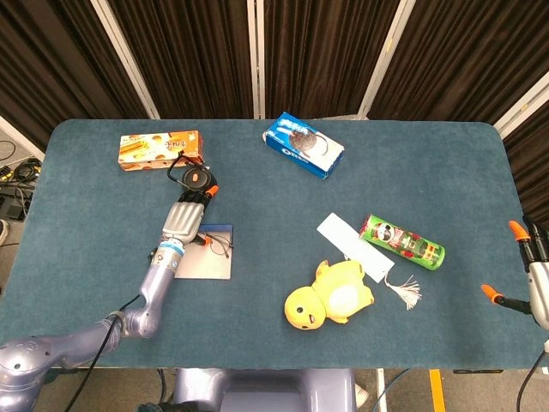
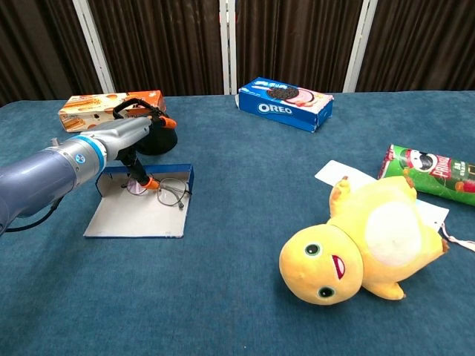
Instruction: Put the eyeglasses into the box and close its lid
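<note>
The left hand [image 2: 141, 141] is held nearly level, spread, over the open box [image 2: 137, 213]. The eyeglasses [image 2: 169, 191] lie right at its thumb tip, toward the box's right wall.

This looks like a robot test lab: a tabletop [image 1: 103, 197] covered in blue felt, dark curtains [image 1: 317, 51] with white posts hung close behind it, loose cables [image 1: 13, 172] on the floor (left edge), and unrelated props such as a plush duck [image 2: 364, 241] and a cookie box [image 2: 286, 103].
</note>
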`<state>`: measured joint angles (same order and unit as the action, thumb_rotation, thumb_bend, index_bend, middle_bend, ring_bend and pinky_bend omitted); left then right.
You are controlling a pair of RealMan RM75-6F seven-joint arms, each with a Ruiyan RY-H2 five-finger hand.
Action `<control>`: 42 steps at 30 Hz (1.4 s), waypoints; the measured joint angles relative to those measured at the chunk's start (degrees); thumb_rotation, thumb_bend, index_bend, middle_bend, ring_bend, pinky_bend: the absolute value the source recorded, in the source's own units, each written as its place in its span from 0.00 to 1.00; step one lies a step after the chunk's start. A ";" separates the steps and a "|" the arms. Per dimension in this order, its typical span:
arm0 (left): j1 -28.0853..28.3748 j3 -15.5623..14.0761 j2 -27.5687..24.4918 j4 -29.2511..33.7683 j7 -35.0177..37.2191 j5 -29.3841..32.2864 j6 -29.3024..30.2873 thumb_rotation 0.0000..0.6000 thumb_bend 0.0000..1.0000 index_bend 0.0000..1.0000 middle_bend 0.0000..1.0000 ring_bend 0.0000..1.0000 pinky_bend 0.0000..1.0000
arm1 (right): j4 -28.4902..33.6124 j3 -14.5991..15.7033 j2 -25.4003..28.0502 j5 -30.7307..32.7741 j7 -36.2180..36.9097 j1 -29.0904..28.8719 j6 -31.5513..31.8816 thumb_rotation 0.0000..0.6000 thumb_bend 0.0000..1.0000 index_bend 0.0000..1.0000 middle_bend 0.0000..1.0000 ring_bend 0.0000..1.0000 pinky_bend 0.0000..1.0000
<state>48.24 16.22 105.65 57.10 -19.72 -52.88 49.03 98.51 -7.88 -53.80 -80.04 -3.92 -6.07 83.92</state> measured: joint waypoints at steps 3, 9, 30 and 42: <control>-0.02 0.17 -0.16 0.10 -0.21 0.42 -0.05 1.00 0.22 0.00 0.00 0.00 0.00 | 0.02 -0.05 0.01 0.10 -0.01 -0.01 -0.01 1.00 0.00 0.00 0.00 0.00 0.00; -0.87 -0.46 -2.54 4.22 -0.37 0.11 -0.05 1.00 0.22 0.00 0.00 0.00 0.00 | 0.15 -0.04 0.17 0.09 0.18 0.07 0.10 1.00 0.00 0.00 0.00 0.00 0.00; 0.33 -2.67 -2.91 13.36 -5.68 1.29 1.20 1.00 0.22 0.00 0.00 0.00 0.00 | 0.10 -0.12 0.76 -0.01 1.60 0.36 0.45 1.00 0.00 0.00 0.00 0.00 0.00; 2.02 -1.64 0.48 5.74 -3.57 1.43 0.02 1.00 0.22 0.00 0.00 0.00 0.00 | -0.11 -0.10 0.53 0.41 1.06 0.22 0.05 1.00 0.00 0.00 0.00 0.00 0.00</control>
<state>50.26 14.58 106.13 62.84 -23.29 -51.45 49.05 98.39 -7.98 -53.28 -79.63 -2.87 -5.85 83.97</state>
